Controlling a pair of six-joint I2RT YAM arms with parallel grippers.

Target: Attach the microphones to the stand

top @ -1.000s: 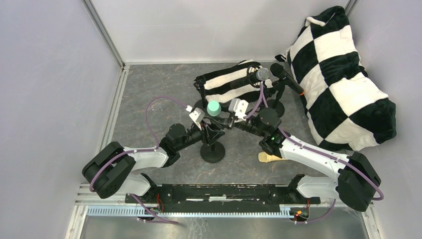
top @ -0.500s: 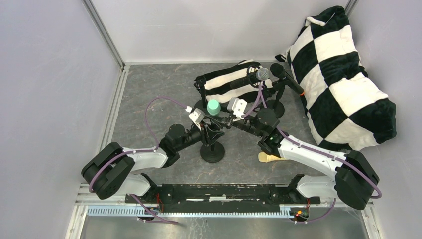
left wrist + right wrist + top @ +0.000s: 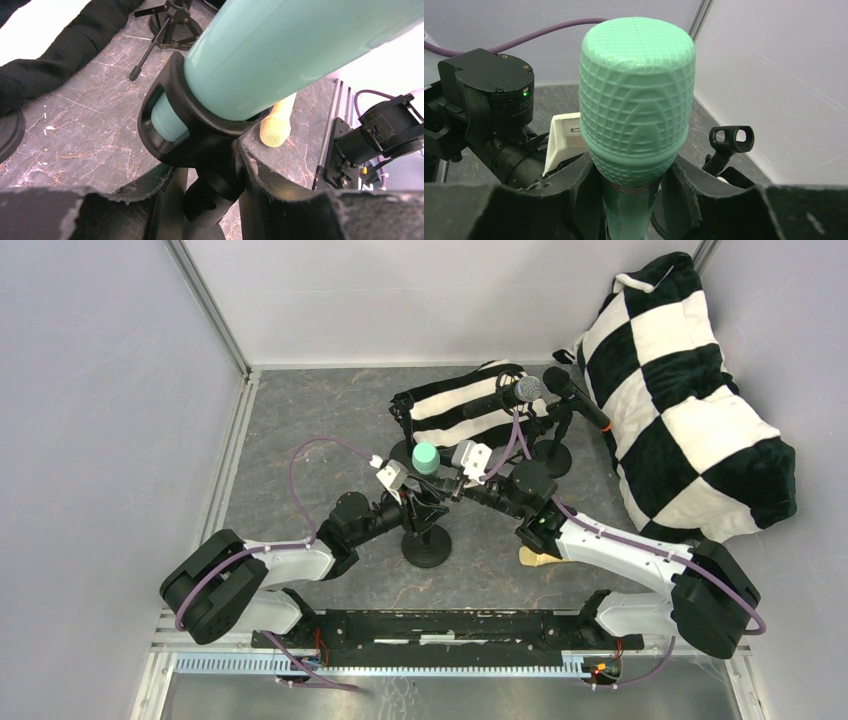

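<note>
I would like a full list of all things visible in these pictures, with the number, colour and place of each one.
mint green microphone: 1, mint green, upright at centre, body in the centre stand's clip
cream-yellow microphone: 1, cream-yellow, lying on the table by the right arm
silver-mesh microphone: 1, black, raised at the back
orange-ring microphone: 1, black, raised at the back right
centre stand: 1, black, round base, mid-table
empty clip: 1, black, beyond the mint green microphone
striped cushion: 1, black and white, back centre
checkered cushion: 1, black and white, back right
table: 1, grey marbled
left gripper: 1, black, shut on the centre stand below its clip
right gripper: 1, black, shut on the mint green microphone below its head
</note>
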